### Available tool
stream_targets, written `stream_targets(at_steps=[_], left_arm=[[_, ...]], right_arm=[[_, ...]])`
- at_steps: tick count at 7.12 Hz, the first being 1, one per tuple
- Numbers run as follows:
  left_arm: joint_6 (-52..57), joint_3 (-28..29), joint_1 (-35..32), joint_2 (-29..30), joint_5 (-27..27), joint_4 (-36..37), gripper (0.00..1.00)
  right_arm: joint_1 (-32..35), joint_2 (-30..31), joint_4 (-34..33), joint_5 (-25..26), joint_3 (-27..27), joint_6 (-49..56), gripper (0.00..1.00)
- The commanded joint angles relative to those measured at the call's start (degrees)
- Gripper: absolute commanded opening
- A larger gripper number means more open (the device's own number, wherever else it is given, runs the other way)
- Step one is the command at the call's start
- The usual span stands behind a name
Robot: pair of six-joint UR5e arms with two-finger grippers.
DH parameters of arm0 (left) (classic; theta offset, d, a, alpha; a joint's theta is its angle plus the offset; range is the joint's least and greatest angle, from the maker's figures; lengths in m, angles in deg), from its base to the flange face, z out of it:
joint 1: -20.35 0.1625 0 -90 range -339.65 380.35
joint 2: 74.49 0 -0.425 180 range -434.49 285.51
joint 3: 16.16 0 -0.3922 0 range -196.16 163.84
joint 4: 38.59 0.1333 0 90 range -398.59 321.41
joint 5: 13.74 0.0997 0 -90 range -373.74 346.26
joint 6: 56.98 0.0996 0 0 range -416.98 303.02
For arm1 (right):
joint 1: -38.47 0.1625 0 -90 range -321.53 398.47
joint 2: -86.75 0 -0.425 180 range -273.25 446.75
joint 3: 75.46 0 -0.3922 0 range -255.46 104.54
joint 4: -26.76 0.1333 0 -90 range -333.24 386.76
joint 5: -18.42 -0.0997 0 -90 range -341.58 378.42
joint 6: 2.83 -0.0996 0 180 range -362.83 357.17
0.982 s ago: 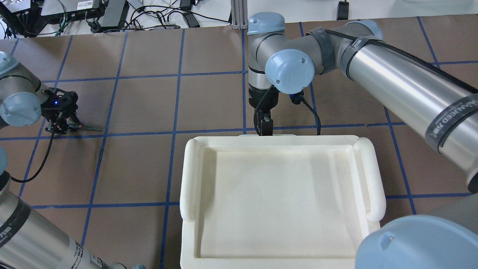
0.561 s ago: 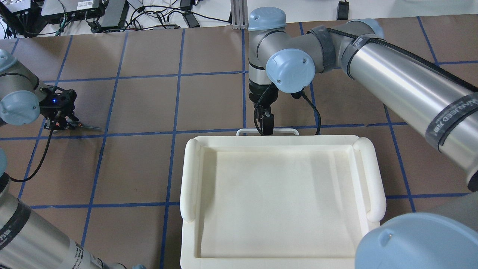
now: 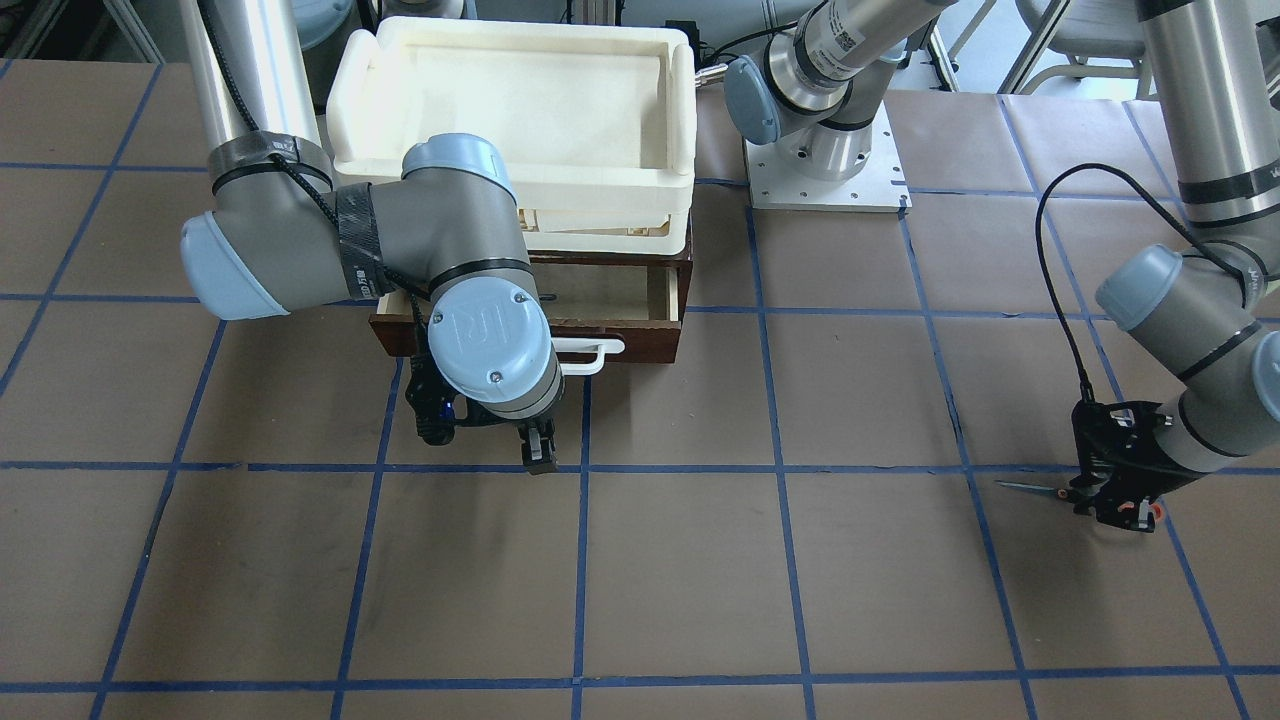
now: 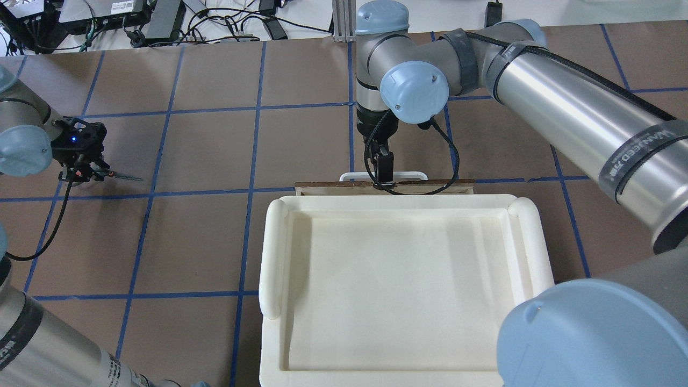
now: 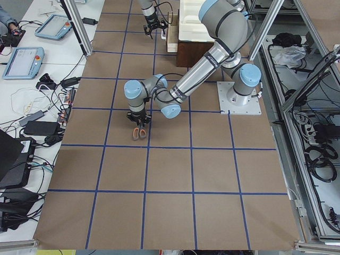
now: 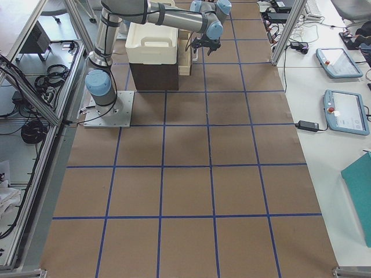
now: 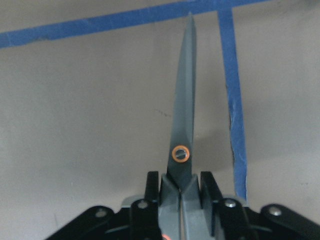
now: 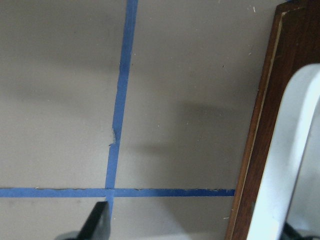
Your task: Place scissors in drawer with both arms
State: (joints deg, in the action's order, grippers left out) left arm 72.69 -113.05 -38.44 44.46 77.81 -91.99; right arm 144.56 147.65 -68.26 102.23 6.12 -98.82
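Brown taped table (image 3: 700, 560) — drawer (image 3: 650, 345) part-open, pale inside; left jaws clamp scissors (image 7: 184, 100), right jaws apart

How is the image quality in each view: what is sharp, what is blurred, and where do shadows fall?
Left wrist view: the scissors are clear, with slightly soft edges. Right wrist view: the white handle is close and blurred, and a faint broad shadow lies on the paper. Overhead view: the light is even, but the right arm looms large and hides a corner of the tray.

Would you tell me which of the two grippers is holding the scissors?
The left gripper, far from the drawer, is shut on the scissors; the right gripper is at the drawer's handle.
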Motion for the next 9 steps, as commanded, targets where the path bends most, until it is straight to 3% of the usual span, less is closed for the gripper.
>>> stream_targets(at_steps=[1, 3, 6, 9], left_arm=[[-1.4, 0.0, -0.6, -3.4, 0.1, -2.8, 0.00], [-2.9, 0.2, -1.5, -8.0, -1.2, -8.1, 0.00], [-4.4, 0.9, -8.7, -15.2, -1.1, -15.0, 0.00], [-13.1, 0.9, -19.8, -18.9, -0.9, -17.3, 0.00]], right_arm=[[-0.3, -0.4, -0.1, 0.3, -1.1, 1.1, 1.00], [-0.7, -1.7, -0.1, 0.3, -2.9, 1.2, 1.00], [-0.9, -2.9, -0.3, 0.3, -4.5, 1.9, 1.00], [-1.4, -3.7, -0.9, 0.3, -6.2, 2.8, 1.00]])
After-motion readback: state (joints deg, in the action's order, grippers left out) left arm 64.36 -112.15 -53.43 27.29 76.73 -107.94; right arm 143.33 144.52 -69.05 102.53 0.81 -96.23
